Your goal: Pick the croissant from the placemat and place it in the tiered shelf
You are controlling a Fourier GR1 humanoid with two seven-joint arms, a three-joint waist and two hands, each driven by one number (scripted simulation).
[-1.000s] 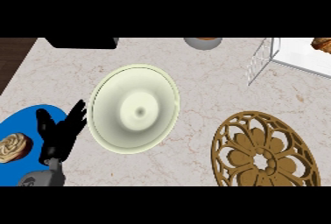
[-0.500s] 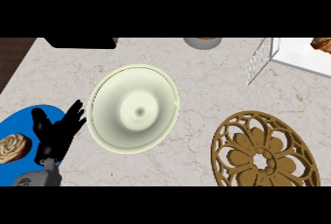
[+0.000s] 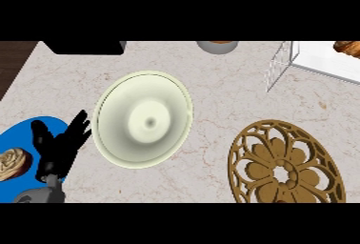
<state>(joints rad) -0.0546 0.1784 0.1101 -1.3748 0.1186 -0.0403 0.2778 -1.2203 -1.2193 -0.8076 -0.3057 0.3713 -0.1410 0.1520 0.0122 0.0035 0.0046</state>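
Note:
The croissant (image 3: 13,163), brown and ridged, lies on the blue placemat (image 3: 21,136) at the far left edge, partly cut off by the view. My left hand (image 3: 60,150) is just right of it, over the placemat's right edge, open with fingers pointing up and nothing held. There is a small gap between the hand and the croissant. The white wire tiered shelf (image 3: 281,66) stands at the upper right, far from the hand. A brown baked item (image 3: 348,47) shows on it at the corner. My right hand is out of view.
A large pale green plate (image 3: 144,119) sits mid-counter, right beside my left hand. A carved wooden trivet (image 3: 285,164) lies at the lower right. A grey bowl (image 3: 216,46) and a dark object (image 3: 84,46) stand along the back edge.
My left hand has drifted very slightly left over the placemat. Nothing else has moved.

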